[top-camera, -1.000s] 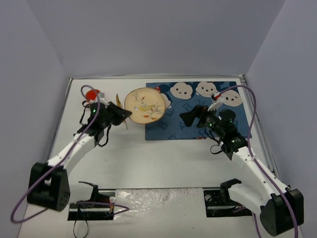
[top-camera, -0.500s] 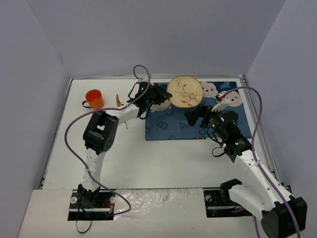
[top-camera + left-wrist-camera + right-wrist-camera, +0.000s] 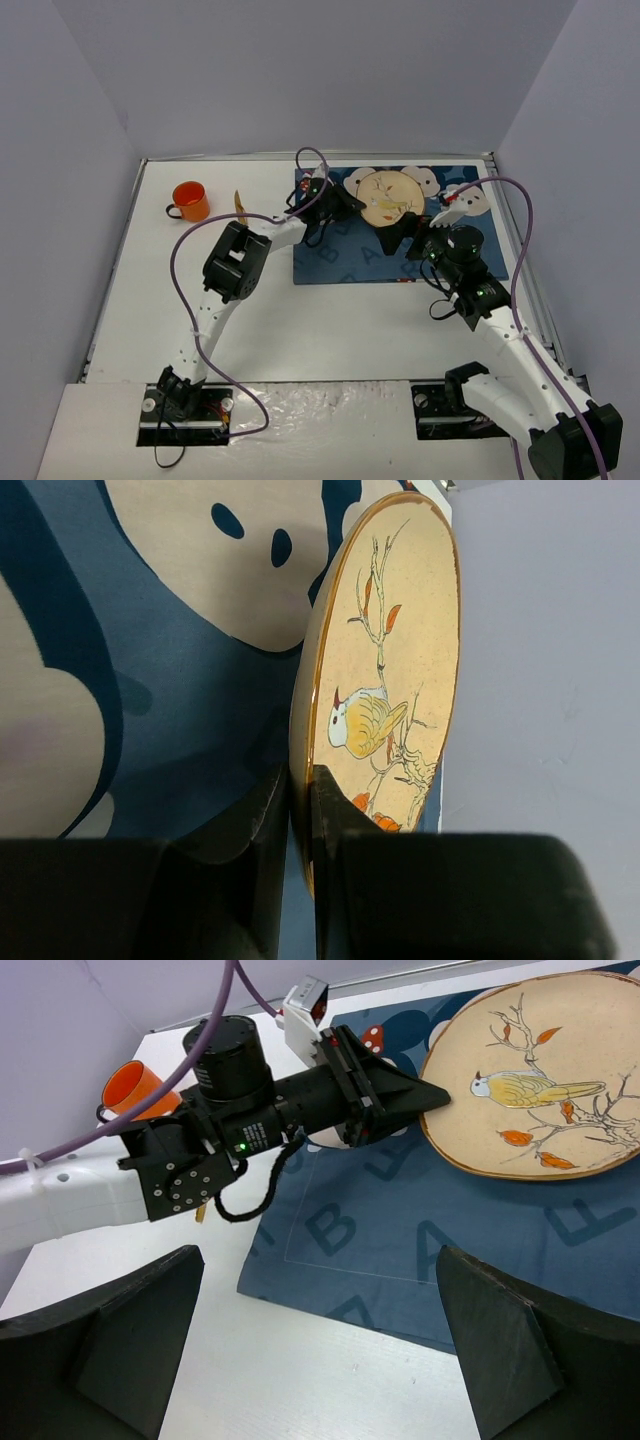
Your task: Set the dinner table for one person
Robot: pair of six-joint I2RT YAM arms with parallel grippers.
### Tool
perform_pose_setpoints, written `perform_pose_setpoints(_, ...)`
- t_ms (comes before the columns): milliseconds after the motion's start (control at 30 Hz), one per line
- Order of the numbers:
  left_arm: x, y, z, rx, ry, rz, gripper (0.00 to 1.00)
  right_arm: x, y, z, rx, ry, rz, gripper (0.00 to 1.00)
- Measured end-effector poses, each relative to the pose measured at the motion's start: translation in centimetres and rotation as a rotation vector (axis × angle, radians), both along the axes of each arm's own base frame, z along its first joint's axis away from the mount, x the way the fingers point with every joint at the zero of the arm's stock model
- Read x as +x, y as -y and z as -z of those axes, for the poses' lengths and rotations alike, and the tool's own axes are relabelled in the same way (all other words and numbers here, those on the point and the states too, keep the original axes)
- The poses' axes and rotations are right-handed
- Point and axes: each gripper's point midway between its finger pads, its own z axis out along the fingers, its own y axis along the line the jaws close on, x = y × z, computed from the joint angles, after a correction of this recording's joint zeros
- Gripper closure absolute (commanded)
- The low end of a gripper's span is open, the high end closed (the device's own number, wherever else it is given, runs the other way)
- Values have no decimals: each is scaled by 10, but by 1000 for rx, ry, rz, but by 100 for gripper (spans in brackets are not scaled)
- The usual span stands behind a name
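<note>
A round tan plate painted with a yellow bird is over the back middle of the blue mat on the white dinner table. My left gripper is shut on the plate's left rim. In the left wrist view the plate is pinched edge-on in the gripper. I cannot tell whether it touches the mat. My right gripper is open and empty, just in front of the plate. In the right wrist view it is above the mat's near edge, with the plate beyond.
An orange cup stands at the back left of the table and also shows in the right wrist view. A thin yellowish utensil lies between the cup and the mat. The left arm stretches across the mat's left edge.
</note>
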Motion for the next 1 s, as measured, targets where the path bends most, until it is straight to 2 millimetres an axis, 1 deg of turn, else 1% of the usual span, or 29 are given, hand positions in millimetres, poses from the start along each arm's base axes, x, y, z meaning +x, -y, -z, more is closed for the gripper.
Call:
perform_pose_setpoints(133, 1, 10, 10, -3, -9, 2, 100, -1, 1, 0, -3, -2, 4, 1)
perform_pose_setpoints(267, -2, 15, 18, 2, -33, 5, 100, -1, 2, 2, -7, -6, 7, 1)
perform_pose_setpoints(533, -5, 15, 31, 11, -82, -6, 100, -2, 3, 3, -9, -12, 8, 1)
perform_pose_setpoints(800, -7, 14, 37, -8, -107, -29, 100, -3, 4, 1, -8, -6, 12, 1)
perform_pose_setpoints(1000, -10, 12, 38, -28, -106, -37, 100, -3, 5, 3, -11, -10, 20, 1)
